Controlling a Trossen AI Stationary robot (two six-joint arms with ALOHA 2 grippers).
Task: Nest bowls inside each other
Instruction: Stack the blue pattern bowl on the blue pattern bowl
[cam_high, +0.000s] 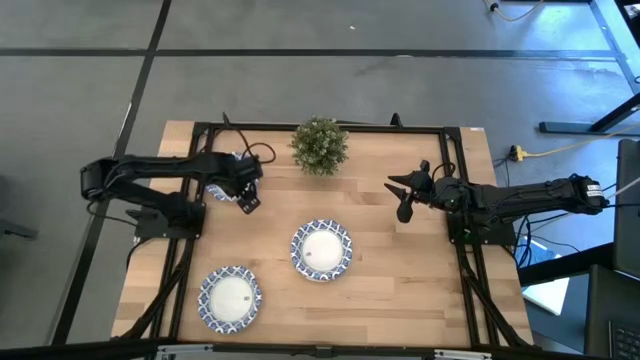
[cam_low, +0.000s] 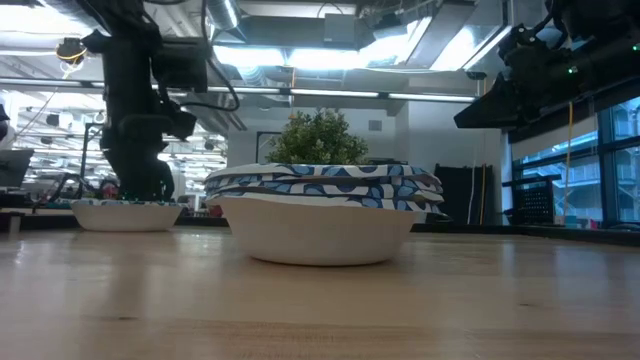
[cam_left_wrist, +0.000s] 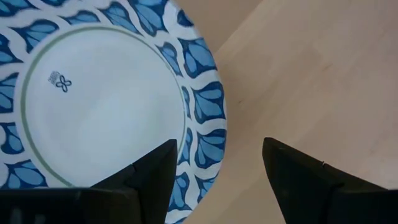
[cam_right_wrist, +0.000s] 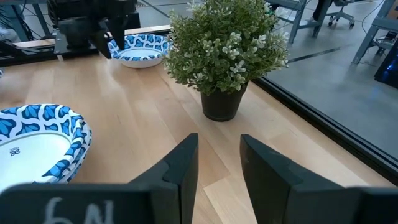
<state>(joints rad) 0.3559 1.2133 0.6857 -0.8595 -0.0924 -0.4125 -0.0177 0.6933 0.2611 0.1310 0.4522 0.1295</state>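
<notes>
A blue-rimmed bowl (cam_high: 218, 192) rests on its base at the table's far left, also shown in the left wrist view (cam_left_wrist: 99, 99). My left gripper (cam_high: 247, 195) is open above that bowl's right rim (cam_left_wrist: 208, 137); one finger stands over the inside, the other over bare wood. A stack of nested bowls (cam_high: 321, 249) sits mid-table (cam_low: 322, 205). A single bowl (cam_high: 230, 298) lies near the table's near-left corner. My right gripper (cam_high: 398, 197) hovers open at the table's right side, pointing toward the plant (cam_right_wrist: 224, 50).
The potted plant (cam_high: 320, 145) stands at the far middle edge, between both arms. A black frame (cam_high: 196, 160) runs along the table's sides. Bare wood lies between the stack and the right gripper (cam_right_wrist: 219, 140), and along the near right.
</notes>
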